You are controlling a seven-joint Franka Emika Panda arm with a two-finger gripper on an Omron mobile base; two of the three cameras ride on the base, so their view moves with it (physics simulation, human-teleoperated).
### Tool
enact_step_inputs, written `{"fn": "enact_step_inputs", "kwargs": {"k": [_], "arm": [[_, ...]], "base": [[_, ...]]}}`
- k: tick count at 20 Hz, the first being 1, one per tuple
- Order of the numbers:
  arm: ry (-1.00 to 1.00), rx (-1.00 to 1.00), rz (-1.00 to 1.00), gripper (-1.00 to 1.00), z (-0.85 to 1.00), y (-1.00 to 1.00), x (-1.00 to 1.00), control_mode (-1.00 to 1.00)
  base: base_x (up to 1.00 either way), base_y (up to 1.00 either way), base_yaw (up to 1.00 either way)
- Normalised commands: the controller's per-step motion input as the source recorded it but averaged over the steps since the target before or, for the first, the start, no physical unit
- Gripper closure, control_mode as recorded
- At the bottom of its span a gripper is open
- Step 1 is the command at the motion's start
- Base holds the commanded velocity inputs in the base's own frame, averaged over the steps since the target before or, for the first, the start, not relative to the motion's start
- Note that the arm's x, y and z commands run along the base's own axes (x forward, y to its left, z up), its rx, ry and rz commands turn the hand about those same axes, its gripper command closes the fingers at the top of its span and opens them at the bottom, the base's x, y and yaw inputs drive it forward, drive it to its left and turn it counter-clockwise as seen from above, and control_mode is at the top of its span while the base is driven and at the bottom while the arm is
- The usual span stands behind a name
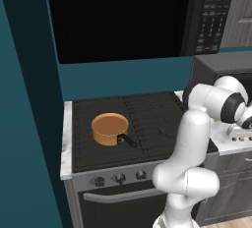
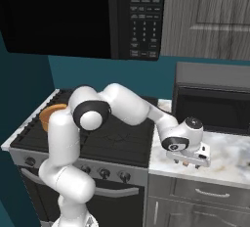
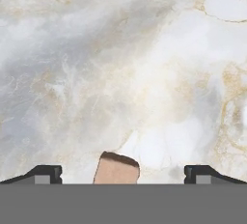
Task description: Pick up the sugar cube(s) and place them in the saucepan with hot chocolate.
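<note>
On the marble table (image 3: 144,73), one tan sugar cube (image 3: 116,169) lies between the gripper (image 3: 123,172) jaws, which stand wide apart, holding nothing. One saucepan (image 1: 110,128) sits on the stove (image 1: 147,124), well apart.

White, rounded arm links (image 2: 128,104) with dark joint bands; grey end caps (circular); small dark finger tips (image 3: 46,174) with grey pads.

The arm rises from the base, bends at the elbow and reaches toward 3 o'clock, wrist low over the tabletop (image 2: 229,157). The gripper (image 2: 189,164) points straight down. In the hand view its fingers (image 3: 47,174) stand wide apart, at 7 and 5 o'clock.
</note>
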Motion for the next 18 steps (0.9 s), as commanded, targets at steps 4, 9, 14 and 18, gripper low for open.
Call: {"fn": "enact_step_inputs", "kwargs": {"k": [4,9,14,18], "arm": [[0.00,0.04,0.00,-1.00,-0.17,0.00,0.00,-1.00],[0.00,0.02,0.00,1.00,-0.10,0.00,0.00,-1.00],[0.00,0.00,0.00,1.00,0.00,0.00,0.00,-1.00],[0.00,0.00,0.00,1.00,0.00,0.00,0.00,-1.00]], "base": [[0.00,0.00,0.00],[0.00,0.00,0.00],[0.00,0.00,0.00],[0.00,0.00,0.00]]}}
